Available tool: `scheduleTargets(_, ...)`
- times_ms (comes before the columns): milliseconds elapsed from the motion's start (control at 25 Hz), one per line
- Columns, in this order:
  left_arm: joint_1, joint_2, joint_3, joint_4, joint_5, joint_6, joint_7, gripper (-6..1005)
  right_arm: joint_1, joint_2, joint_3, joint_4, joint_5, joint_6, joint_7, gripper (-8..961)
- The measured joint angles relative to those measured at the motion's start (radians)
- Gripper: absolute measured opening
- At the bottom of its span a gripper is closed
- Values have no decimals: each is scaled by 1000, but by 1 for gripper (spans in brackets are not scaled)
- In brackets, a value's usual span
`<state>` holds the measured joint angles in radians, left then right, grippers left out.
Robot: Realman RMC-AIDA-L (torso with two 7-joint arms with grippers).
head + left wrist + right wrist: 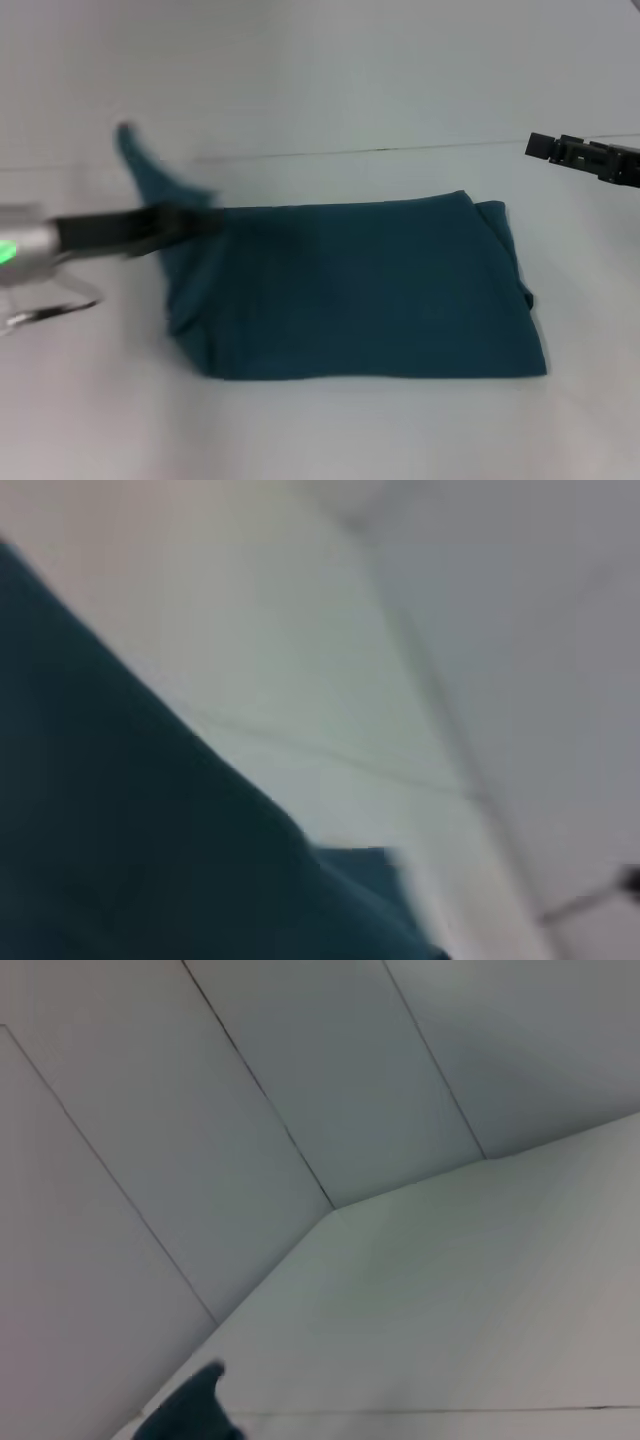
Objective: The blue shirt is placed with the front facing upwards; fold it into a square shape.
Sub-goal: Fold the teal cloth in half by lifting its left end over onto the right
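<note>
Left end effector reaches in level from the left edge of the worktop and appears to be holding the left end of the blue shirt, a tail of which stands up beyond it toward the far-left corner. Its fingers are blurred against the dark cloth, so the opening itself cannot be read; the raised fabric suggests a closed grip.

The blue shirt lies near the centre of the worktop as a wide band, already folded lengthwise, with its right end flat and slightly ruffled.

Hazards from this point:
- Cloth slipping out of the grip during the carry. Cause: a shallow pinch on only the top layer. Result: the lifted end drops short and the fold lands crooked.
- Whole garment dragging toward the right edge. Cause: nothing pins the right end, and the surface looks smooth.
- Lifted tail folding under itself. Cause: loose fabric hanging beyond the grip.

Right end effector is raised over the far-right part of the worktop, clear of the cloth; its opening cannot be determined.
</note>
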<state>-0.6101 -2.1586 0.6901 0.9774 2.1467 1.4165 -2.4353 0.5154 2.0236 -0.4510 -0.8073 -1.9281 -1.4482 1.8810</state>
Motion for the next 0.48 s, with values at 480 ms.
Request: scheduleTargets(480,-307,-16,634,-388,-633,-360,120,59,-24,-20,0,-3,-5,-48,-18,910)
